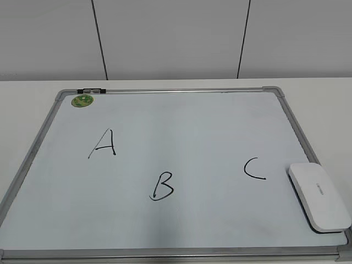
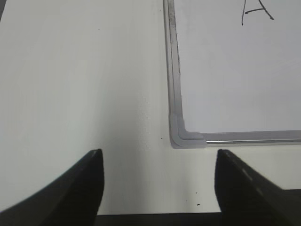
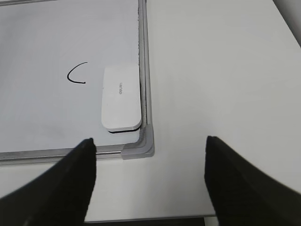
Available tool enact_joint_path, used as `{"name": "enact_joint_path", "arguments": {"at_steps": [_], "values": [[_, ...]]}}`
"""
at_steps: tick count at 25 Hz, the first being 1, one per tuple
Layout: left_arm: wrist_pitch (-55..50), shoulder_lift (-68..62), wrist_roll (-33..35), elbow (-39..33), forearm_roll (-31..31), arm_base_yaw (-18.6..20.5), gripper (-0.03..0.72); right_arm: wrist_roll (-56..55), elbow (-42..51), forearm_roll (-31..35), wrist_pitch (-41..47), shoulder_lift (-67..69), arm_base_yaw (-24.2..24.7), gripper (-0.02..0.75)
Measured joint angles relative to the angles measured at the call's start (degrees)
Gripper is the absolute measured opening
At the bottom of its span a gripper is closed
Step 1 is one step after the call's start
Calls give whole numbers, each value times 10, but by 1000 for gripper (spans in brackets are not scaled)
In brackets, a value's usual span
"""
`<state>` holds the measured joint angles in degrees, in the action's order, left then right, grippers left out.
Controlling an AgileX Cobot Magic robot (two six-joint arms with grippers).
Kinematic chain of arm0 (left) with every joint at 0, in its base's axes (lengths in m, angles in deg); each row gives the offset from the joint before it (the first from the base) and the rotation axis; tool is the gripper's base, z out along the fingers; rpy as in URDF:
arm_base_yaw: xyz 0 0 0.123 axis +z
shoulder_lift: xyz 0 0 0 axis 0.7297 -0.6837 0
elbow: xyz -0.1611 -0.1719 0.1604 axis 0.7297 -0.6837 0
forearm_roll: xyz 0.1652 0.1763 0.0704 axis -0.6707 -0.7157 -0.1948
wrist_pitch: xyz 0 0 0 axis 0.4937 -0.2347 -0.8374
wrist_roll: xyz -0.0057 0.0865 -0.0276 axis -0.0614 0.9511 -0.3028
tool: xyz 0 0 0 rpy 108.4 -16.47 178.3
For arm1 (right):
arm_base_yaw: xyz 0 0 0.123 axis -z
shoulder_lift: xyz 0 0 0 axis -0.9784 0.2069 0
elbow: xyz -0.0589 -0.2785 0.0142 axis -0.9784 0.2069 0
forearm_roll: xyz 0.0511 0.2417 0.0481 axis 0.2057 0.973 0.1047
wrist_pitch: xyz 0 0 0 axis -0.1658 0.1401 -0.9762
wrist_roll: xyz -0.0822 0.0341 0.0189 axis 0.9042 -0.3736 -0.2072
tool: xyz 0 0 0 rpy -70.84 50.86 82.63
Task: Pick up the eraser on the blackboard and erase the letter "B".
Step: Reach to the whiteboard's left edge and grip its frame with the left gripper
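The blackboard is a white dry-erase board with a silver frame, lying flat on the table. The black letter "B" is at its front middle. The white eraser lies at the board's front right corner; it also shows in the right wrist view, beside the frame. My right gripper is open and empty, above the table just in front of that corner. My left gripper is open and empty, above the table by the board's front left corner. Neither gripper shows in the exterior view.
A black "A" is at the board's left and a black "C" at its right, next to the eraser. A green round sticker sits at the far left corner. A white table surrounds the board; a panelled wall stands behind.
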<state>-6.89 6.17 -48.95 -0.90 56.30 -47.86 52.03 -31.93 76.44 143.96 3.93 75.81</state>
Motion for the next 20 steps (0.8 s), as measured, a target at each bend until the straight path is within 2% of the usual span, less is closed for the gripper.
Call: {"name": "enact_joint_path", "arguments": {"at_steps": [20], "values": [[68, -491, -5, 236, 4, 0, 536, 0, 0, 0, 0, 0, 0, 536]]}}
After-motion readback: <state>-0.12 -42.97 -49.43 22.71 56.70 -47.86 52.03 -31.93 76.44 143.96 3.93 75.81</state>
